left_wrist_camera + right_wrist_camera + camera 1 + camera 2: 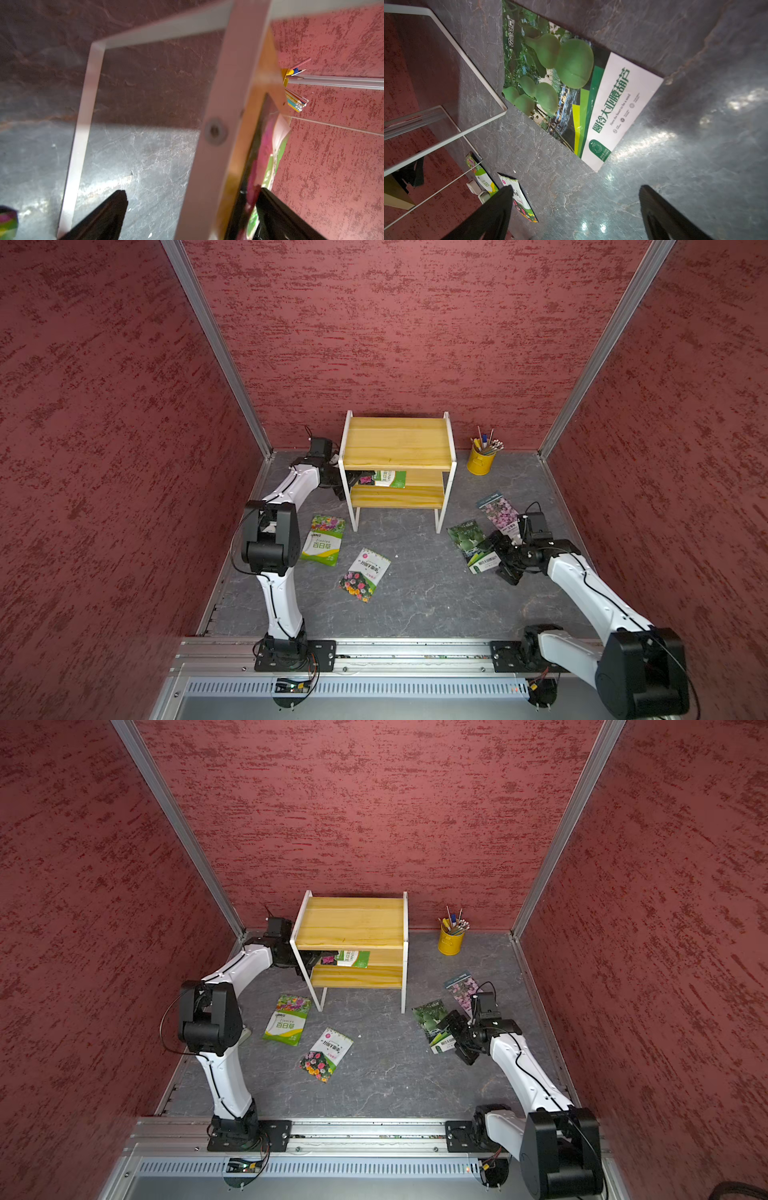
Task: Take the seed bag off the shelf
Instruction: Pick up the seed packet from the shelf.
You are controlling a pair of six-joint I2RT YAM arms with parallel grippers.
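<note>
Jaws wide open on both: left gripper (358, 480) brackets seed bag (390, 479) end and lower board of shelf (397, 443), right gripper (575, 188) hovers empty above gourd packet (560, 83).

A white side bar (214, 133) of the shelf (397, 443) crosses between the left jaws; its front lies open.

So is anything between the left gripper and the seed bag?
Only the white side rail of the shelf: in the left wrist view it runs between the fingers of the open left gripper, right beside the seed bag. Nothing else visible.
</note>
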